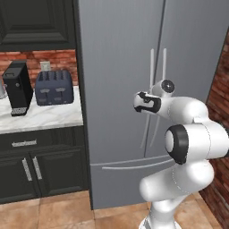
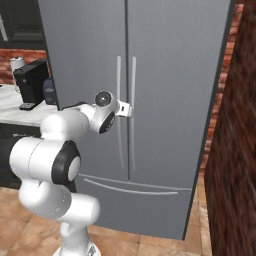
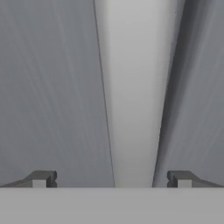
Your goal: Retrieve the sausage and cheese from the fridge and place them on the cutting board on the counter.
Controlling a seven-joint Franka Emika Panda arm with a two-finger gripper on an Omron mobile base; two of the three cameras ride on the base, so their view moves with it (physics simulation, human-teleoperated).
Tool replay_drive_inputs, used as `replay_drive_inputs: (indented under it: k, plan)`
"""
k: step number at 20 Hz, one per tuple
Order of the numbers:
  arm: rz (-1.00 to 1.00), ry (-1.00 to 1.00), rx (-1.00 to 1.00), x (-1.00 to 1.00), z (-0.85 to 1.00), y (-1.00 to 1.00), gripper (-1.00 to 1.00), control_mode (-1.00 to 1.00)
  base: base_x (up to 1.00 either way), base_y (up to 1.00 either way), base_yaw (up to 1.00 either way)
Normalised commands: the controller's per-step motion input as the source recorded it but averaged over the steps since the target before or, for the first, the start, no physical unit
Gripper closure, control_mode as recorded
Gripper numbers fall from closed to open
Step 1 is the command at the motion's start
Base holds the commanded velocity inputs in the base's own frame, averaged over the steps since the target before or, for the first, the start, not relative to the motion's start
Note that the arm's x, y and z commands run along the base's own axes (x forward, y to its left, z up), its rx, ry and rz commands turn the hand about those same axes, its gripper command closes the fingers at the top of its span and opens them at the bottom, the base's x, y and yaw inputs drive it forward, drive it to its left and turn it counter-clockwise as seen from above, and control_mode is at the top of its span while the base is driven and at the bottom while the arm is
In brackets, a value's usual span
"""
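Gripper [image 3: 111, 179] | spreading wide apart, straddling handle [image 3: 133, 96], gripping nothing | facing closed fridge [image 2: 165, 75] | standing right of counter [image 1: 42, 117]

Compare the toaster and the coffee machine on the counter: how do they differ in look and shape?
The toaster is low, wide and dark blue with rounded corners and slots on top; the coffee machine is tall, narrow, black and boxy. The toaster stands nearer the fridge, the coffee machine to its left in the left base view. Both stand upright on the white marble counter against the brick wall.
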Motion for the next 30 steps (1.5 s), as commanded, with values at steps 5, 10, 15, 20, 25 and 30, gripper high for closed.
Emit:
replay_drive_inputs:
  k: [5,10,15,20,25,30]
  plan:
    - [0.06,0.0,0.0,0.32,0.0,0.0,1.0,-1.0,0.0,0.0,0.0]
    - [0.05,0.0,0.0,0.22,0.0,0.0,1.0,-1.0,0.0,0.0,0.0]
    - [0.07,0.01,0.0,0.07,0.02,0.0,1.0,-1.0,0.0,0.0,0.0]
    - [0.08,0.04,0.0,-0.03,0.1,0.0,1.0,-1.0,0.0,0.0,0.0]
    - [0.07,0.04,0.0,-0.04,0.15,0.0,1.0,-1.0,0.0,0.0,0.0]
    - [0.05,0.02,0.0,0.0,0.29,0.0,1.0,-1.0,0.0,0.0,0.0]
